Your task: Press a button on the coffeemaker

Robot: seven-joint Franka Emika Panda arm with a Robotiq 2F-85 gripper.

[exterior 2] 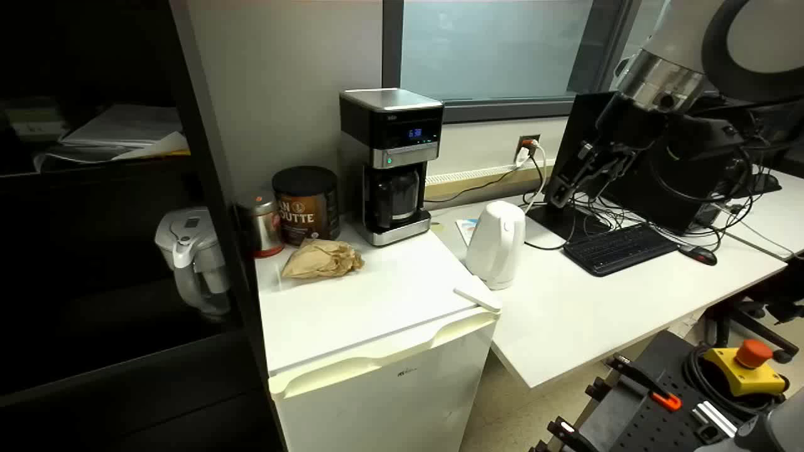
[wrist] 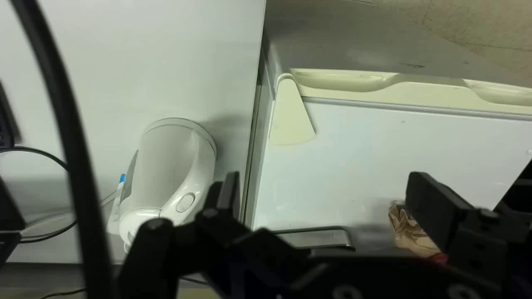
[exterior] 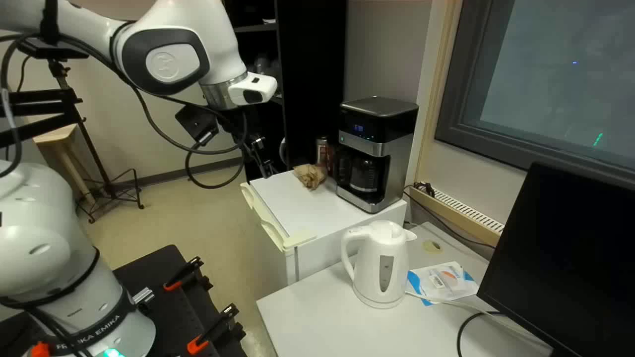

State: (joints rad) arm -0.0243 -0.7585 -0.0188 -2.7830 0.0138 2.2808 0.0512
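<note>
The coffeemaker [exterior: 369, 130] is a black boxy machine with a silver-grey top. It stands upright on the white mini fridge and also shows in an exterior view [exterior 2: 391, 135]. Its blue display is lit, with a small green light on the silver strip below. A dark glass carafe [exterior 2: 397, 196] sits in its front recess. In the wrist view only part of its silver base [wrist: 316, 238] shows; the rest is hidden behind my gripper. My gripper [wrist: 324, 187] is open and empty. It is in the air, apart from the coffeemaker, and shows in both exterior views [exterior: 267, 171] [exterior 2: 562, 188].
The white mini fridge [exterior 2: 377, 307] also bears a crumpled paper bag [exterior 2: 323, 258], a coffee tin [exterior 2: 306, 210] and a metal canister [exterior 2: 260, 223]. A white kettle [exterior: 381, 267] stands on the desk beside it. A monitor [exterior: 560, 258] and a black shelf [exterior: 312, 74] flank the area.
</note>
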